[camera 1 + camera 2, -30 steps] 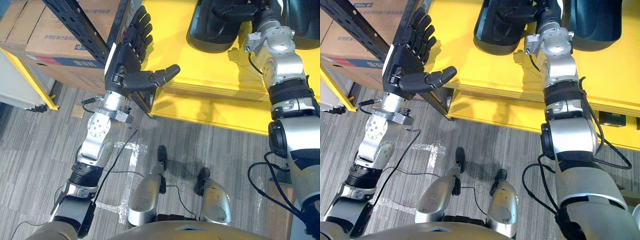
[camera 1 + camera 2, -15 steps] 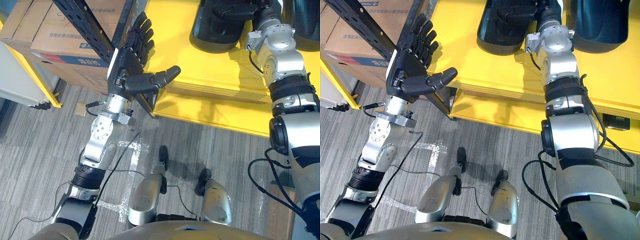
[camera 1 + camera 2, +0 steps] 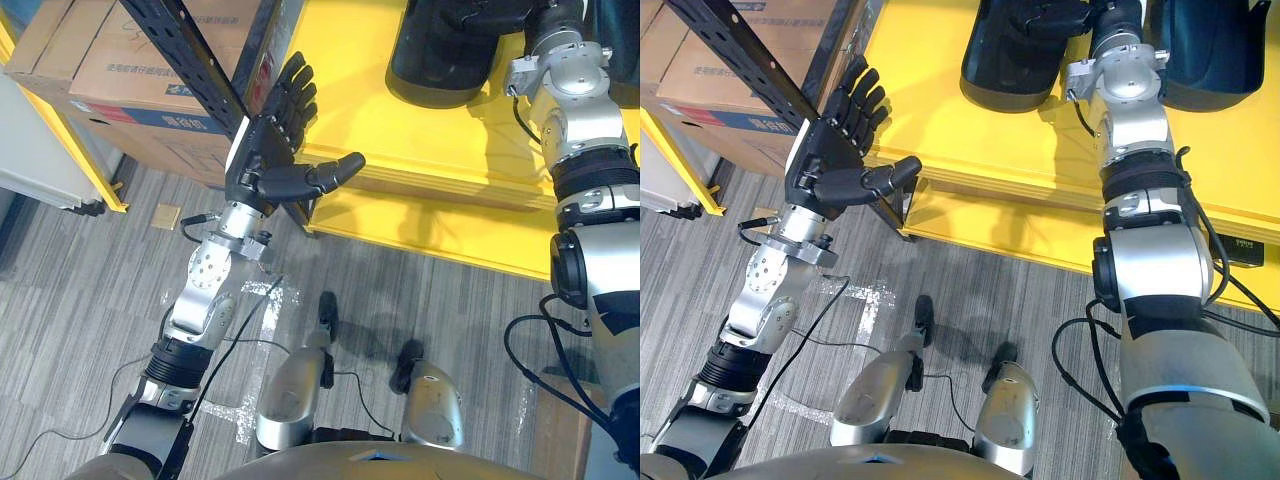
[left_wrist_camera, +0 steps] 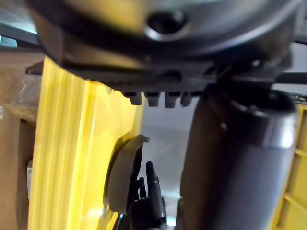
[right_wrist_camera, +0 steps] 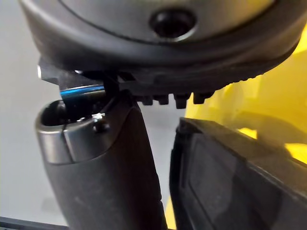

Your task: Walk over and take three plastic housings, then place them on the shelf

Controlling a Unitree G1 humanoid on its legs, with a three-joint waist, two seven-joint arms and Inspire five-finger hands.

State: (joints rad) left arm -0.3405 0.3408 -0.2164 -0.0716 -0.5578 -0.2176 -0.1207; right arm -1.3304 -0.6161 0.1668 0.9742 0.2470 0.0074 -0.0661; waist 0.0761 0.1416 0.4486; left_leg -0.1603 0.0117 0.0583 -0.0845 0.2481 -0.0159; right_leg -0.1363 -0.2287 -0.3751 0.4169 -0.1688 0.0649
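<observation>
A dark plastic housing (image 3: 1005, 70) stands on the yellow table (image 3: 400, 140), and a second housing (image 3: 1205, 55) stands to its right. My right hand (image 3: 1055, 15) is upright in the gap between the two, only its thumb over the first housing, fingers relaxed. In the right wrist view its straight thumb (image 5: 105, 182) runs beside the housing's wall (image 5: 240, 182). My left hand (image 3: 265, 160) is raised at the table's near left corner, open, palm toward the table, thumb stretched out, holding nothing. The left wrist view looks along the yellow surface (image 4: 72, 143) to the housing (image 4: 120, 177).
A black shelf upright (image 3: 190, 50) slants just behind my left hand. Cardboard boxes (image 3: 120, 70) are stacked to the left of the table on a yellow-edged frame. Grey striped floor (image 3: 90, 300) lies in front of the table.
The whole view has shifted a little as the camera moved closer to the table. My right hand keeps its place relative to the table and the housing; my left hand has drawn back a little toward me.
</observation>
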